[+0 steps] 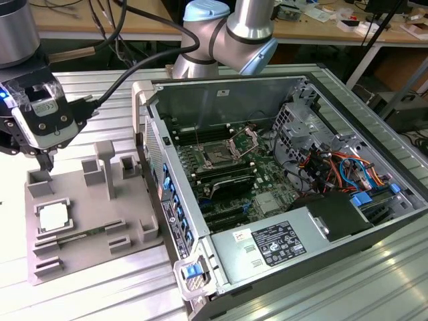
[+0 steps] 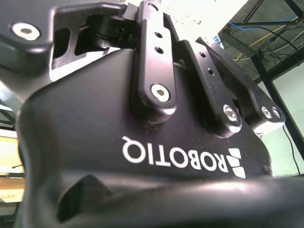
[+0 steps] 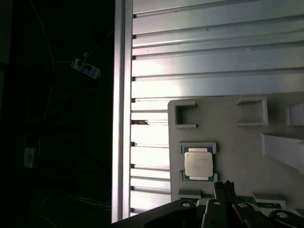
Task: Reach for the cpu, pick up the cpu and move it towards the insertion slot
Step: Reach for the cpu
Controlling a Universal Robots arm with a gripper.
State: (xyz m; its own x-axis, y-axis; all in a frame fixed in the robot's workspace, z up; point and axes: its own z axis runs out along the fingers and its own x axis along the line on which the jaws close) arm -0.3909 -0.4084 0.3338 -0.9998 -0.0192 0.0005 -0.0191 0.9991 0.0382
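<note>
The cpu (image 1: 52, 217), a small silver-topped square chip, lies flat in a recess of the grey tray (image 1: 87, 221) at the exterior view's left. My gripper (image 1: 44, 159) hangs above the tray's far corner, a short way behind the cpu and not touching it. In the first wrist view the cpu (image 3: 198, 164) sits on the tray (image 3: 237, 128) just beyond the gripper's dark tip (image 3: 224, 187). The insertion slot (image 1: 217, 155), a dark square socket with its steel bracket raised, lies on the green board inside the open computer case. The gripper's black body (image 2: 142, 142) looms close in the second wrist view.
The open computer case (image 1: 267, 174) stands to the exterior view's right of the tray, its near wall (image 1: 160, 180) between tray and socket. Upright grey posts (image 1: 105, 167) rise from the tray. A grey power-supply box (image 1: 274, 244) and coloured cables (image 1: 334, 167) lie inside the case. Ribbed aluminium table (image 3: 213, 57) surrounds the tray.
</note>
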